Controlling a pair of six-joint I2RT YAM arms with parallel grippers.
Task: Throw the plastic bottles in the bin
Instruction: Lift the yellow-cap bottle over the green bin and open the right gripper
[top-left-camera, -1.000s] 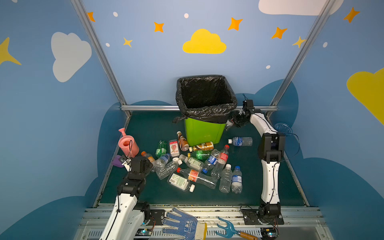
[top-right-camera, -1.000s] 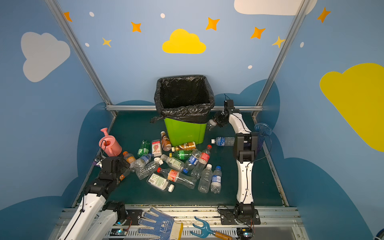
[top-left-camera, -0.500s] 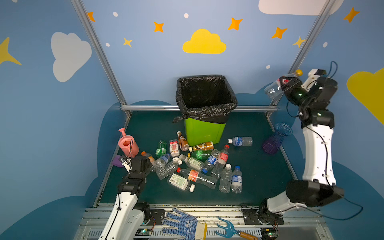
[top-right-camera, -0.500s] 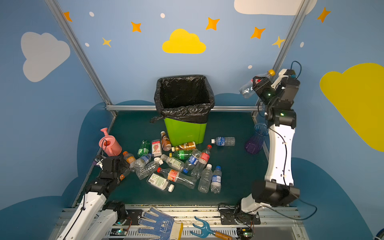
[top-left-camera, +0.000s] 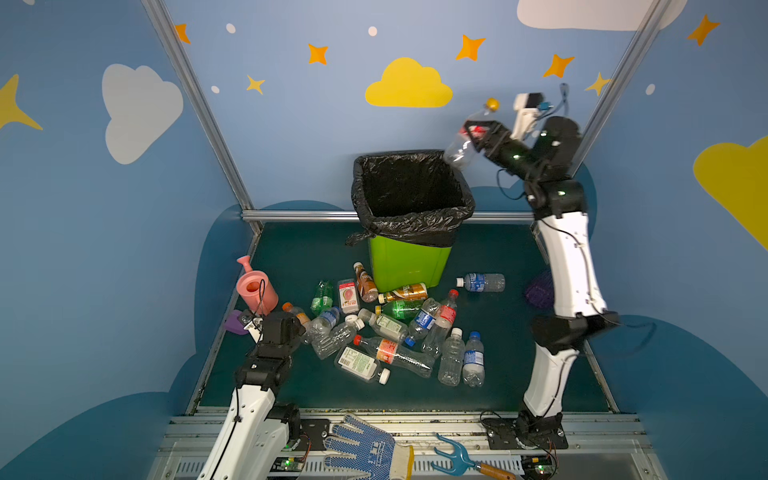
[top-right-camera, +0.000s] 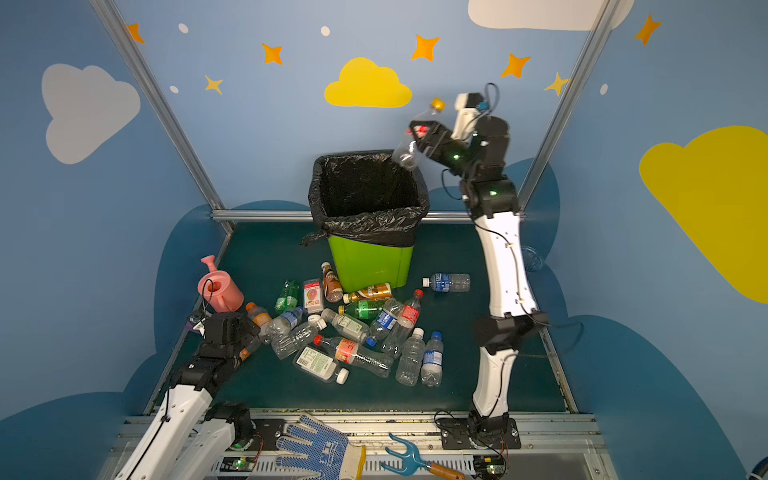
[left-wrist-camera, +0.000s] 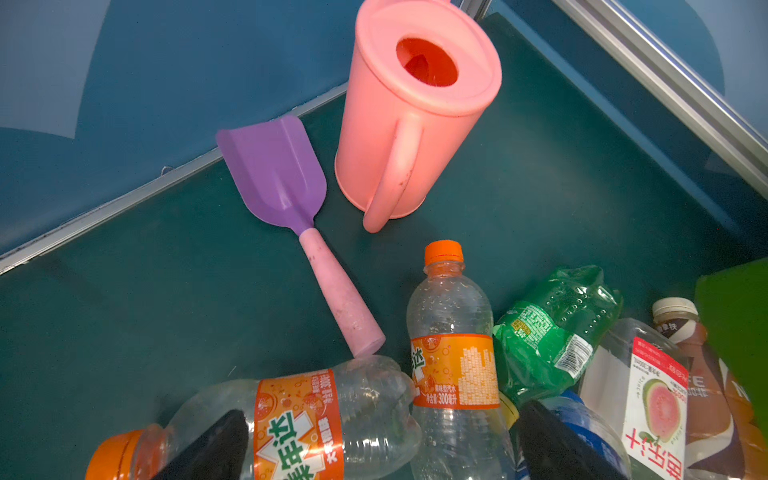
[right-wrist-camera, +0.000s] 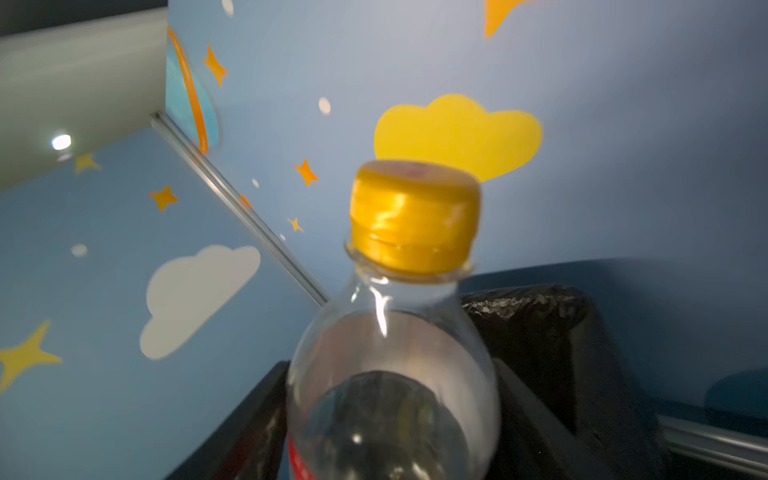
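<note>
Overhead, a clear bottle (top-left-camera: 458, 153) with a yellow cap (right-wrist-camera: 413, 216) tilts cap-up above the far right corner of the lime-green bin (top-left-camera: 409, 266), whose black bag (top-left-camera: 411, 224) is folded over the rim. A strip of red label shows at the bottle's waist, its writing too blurred to read. The right gripper (top-left-camera: 471, 135) has the bottle gripped between its fingers (right-wrist-camera: 245, 419). On the green floor in front of the bin lies the pile of bottles (top-left-camera: 390, 332), with a blue-labelled bottle (top-left-camera: 482, 282) apart to the right. At the pile's left edge the left gripper (left-wrist-camera: 380, 411) is spread wide over two orange-capped bottles (left-wrist-camera: 453, 370), holding nothing; their orange labels carry Chinese characters and the figure 300. Beside them a crushed green bottle (left-wrist-camera: 552, 332) shows a barcode, and a white label (left-wrist-camera: 656, 407) bears red Chinese characters and a cut pink fruit. A purple shovel (left-wrist-camera: 278, 174) lies just beside a pink watering can (left-wrist-camera: 411, 124).
</note>
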